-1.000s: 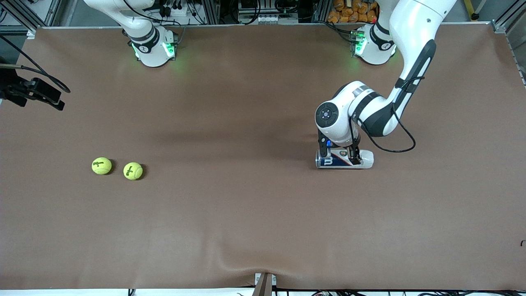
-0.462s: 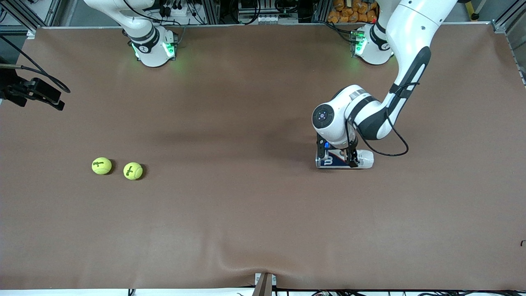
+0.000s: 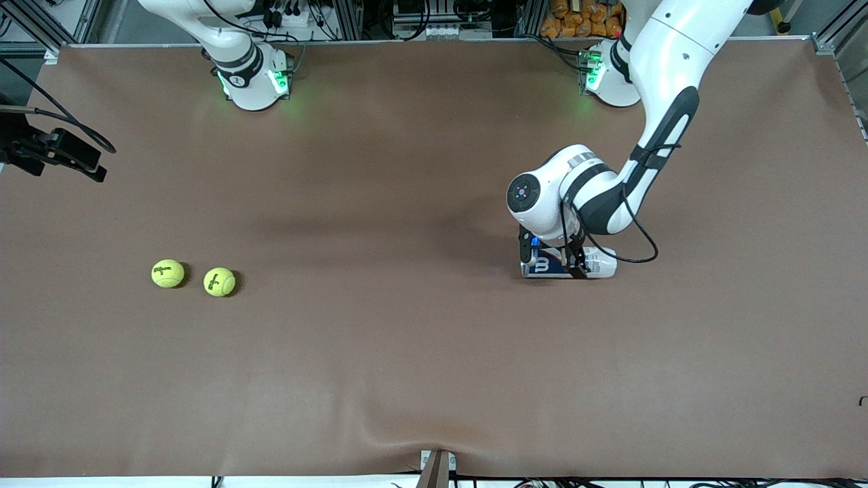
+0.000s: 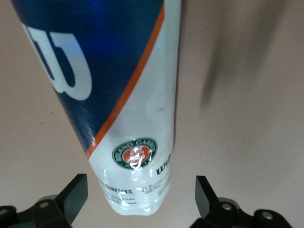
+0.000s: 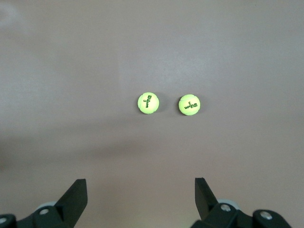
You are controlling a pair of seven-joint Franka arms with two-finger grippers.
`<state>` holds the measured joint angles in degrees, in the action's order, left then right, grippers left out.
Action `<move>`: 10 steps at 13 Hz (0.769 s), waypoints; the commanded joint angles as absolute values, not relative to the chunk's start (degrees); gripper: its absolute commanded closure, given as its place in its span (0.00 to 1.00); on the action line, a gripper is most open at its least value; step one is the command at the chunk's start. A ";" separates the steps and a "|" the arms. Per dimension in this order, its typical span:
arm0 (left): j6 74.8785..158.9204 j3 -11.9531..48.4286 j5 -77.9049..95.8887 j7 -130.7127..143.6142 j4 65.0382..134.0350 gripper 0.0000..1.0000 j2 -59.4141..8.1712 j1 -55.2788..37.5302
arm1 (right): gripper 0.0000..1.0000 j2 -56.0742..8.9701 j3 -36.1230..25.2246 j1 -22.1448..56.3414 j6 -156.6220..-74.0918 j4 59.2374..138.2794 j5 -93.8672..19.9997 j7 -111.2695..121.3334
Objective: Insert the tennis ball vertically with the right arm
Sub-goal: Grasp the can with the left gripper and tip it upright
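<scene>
Tennis balls, two of them, lay side by side on the brown table cover (image 3: 407, 352) toward the right arm's end of the table, the outer ball (image 3: 167, 273) and the inner ball (image 3: 219, 282) just apart, not touching. Around them the cover was bare on every side, with wide open room between the pair and the table's edges.

Well apart from them, toward the left arm's end, a ball can (image 3: 568, 263) lay on its side (blue and white, with an orange stripe and a round green badge). The left gripper (image 3: 550, 261) was down at it, fingers spread wide with one finger (image 4: 71, 197) on each side of the can's white end; the left wrist view showed gaps between the pads and the can, so nothing was pinched.

The right arm (image 3: 224, 41) waited high near its base, its hand at the edge of the front view. The right gripper (image 5: 140, 202) hung well above the table with its fingers (image 5: 73, 197) spread apart and empty, and both balls sat in its wrist view ahead of the fingertips.

The cover lay mostly flat, with a soft wrinkle at the edge nearest the front camera, by a small bracket (image 3: 436, 468). Metal framing and cables lined the edge by the bases, and the black right gripper hung at the right arm's end.
</scene>
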<state>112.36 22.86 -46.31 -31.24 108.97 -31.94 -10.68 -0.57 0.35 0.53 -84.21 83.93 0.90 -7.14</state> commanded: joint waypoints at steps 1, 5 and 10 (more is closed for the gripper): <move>112.32 22.76 -48.25 -29.79 107.75 0.00 -33.31 -11.25 | 0.00 -0.79 0.79 -0.26 -83.76 83.32 0.09 -7.21; 112.24 22.68 -50.52 -29.71 107.84 0.00 -34.54 -11.95 | 0.00 -0.79 0.88 -0.26 -83.67 83.32 0.09 -7.29; 112.24 22.68 -52.56 -29.71 107.75 0.00 -35.86 -12.04 | 0.00 -0.79 0.88 -0.35 -83.67 83.32 0.09 -7.29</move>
<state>112.36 22.86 -51.06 -30.82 108.73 -34.90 -11.45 -0.58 0.35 0.53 -84.21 83.93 0.90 -7.15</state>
